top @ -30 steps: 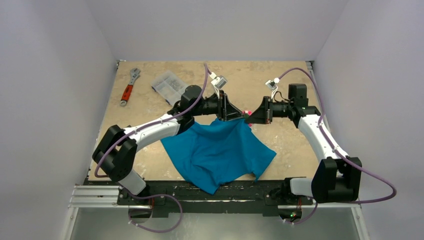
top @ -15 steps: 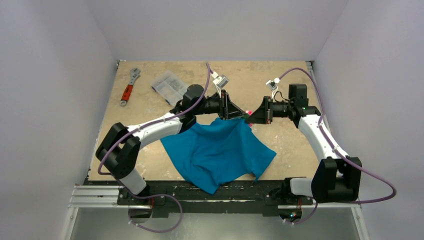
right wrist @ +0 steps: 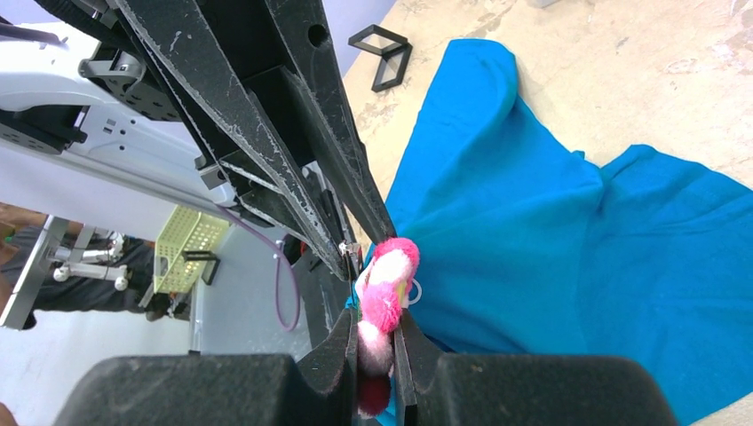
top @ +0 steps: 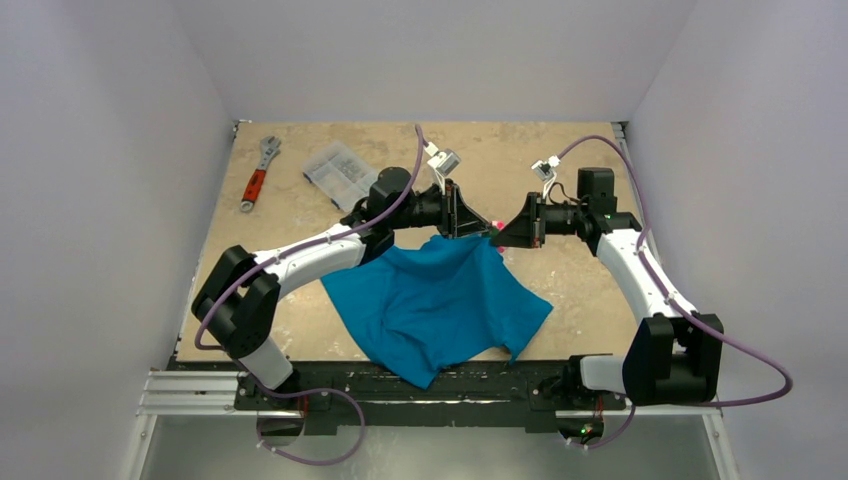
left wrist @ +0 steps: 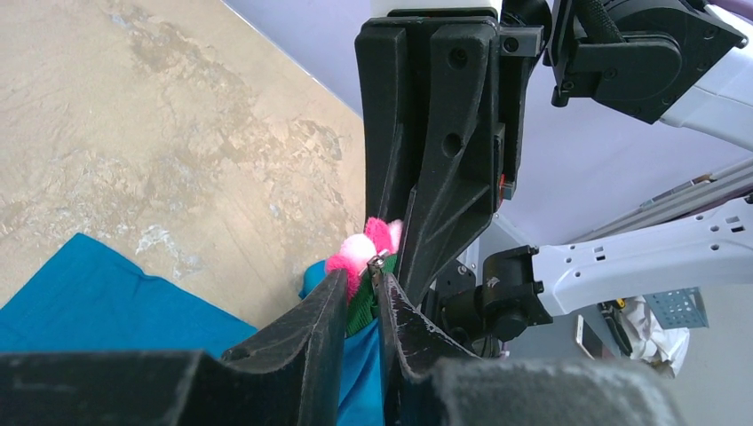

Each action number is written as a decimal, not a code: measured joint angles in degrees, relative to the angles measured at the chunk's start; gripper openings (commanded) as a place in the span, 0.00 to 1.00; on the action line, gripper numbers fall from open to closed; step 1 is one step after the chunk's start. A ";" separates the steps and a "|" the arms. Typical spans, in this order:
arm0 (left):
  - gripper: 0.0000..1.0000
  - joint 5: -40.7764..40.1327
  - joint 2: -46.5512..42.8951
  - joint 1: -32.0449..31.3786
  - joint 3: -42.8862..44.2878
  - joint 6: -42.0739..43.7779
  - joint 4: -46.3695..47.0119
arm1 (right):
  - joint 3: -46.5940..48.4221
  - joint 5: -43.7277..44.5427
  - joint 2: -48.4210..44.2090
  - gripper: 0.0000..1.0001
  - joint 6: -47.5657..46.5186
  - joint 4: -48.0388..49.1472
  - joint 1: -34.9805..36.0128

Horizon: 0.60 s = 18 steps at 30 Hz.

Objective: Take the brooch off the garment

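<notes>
The teal garment [top: 440,305] lies on the table with its far edge pulled up into a peak between the two grippers. The pink fluffy brooch [right wrist: 388,282] sits at that peak, also seen as the brooch [left wrist: 362,250] past the left fingertips. My right gripper [right wrist: 377,319] is shut on the brooch's petals. My left gripper [left wrist: 362,282] comes from the opposite side, its jaws narrowed onto the teal cloth and the green backing beside the metal pin clasp [left wrist: 377,263]. In the top view the left gripper [top: 478,228] and the right gripper [top: 498,229] meet tip to tip.
A red-handled wrench [top: 255,180] and a clear plastic parts box [top: 338,170] lie at the back left of the table. Small black frames [right wrist: 382,49] rest on the table beyond the cloth. The garment's near hem hangs over the table's front edge.
The left jaws have narrowed onto the cloth at the brooch. The left arm's elbow has shifted slightly. The right arm has kept its hold and its place.
</notes>
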 measured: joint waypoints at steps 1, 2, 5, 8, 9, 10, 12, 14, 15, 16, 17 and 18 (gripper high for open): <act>0.17 -0.02 0.00 -0.04 0.00 0.11 0.00 | 0.00 0.07 0.00 0.00 0.00 0.00 0.00; 0.16 -0.04 0.00 -0.04 0.00 0.17 0.00 | 0.00 0.09 0.02 0.00 0.00 0.00 0.00; 0.14 -0.04 0.00 -0.02 -0.04 0.46 0.00 | 0.00 0.09 0.20 0.00 0.00 0.00 0.00; 0.16 -0.17 -0.07 0.26 -0.28 0.50 -0.24 | 0.00 -0.37 0.52 0.00 0.02 0.07 0.11; 0.16 -0.17 -0.09 0.35 -0.31 0.50 -0.39 | 0.00 -0.44 0.63 0.00 0.02 0.07 0.13; 0.17 -0.17 -0.11 0.55 -0.39 0.52 -0.46 | 0.00 -0.57 0.72 0.00 0.02 0.09 0.15; 0.21 -0.20 -0.26 0.79 -0.81 0.52 -0.52 | 0.00 -0.72 0.79 0.00 0.02 0.09 0.24; 0.27 0.00 -0.70 1.03 -1.49 0.52 -0.35 | 0.00 -0.81 0.79 0.00 0.02 0.09 0.42; 0.31 0.22 -0.90 1.22 -1.90 0.52 0.09 | 0.00 -0.85 0.79 0.00 0.02 0.09 0.50; 0.34 0.70 -1.09 1.38 -2.40 0.52 0.72 | 0.00 -0.85 0.79 0.00 0.02 0.09 0.52; 0.36 1.14 -1.22 1.40 -2.73 0.55 1.16 | 0.00 -0.85 0.79 0.00 0.02 0.09 0.57; 0.37 1.75 -1.33 1.49 -3.04 0.52 1.64 | 0.00 -0.85 0.79 0.00 0.02 0.11 0.63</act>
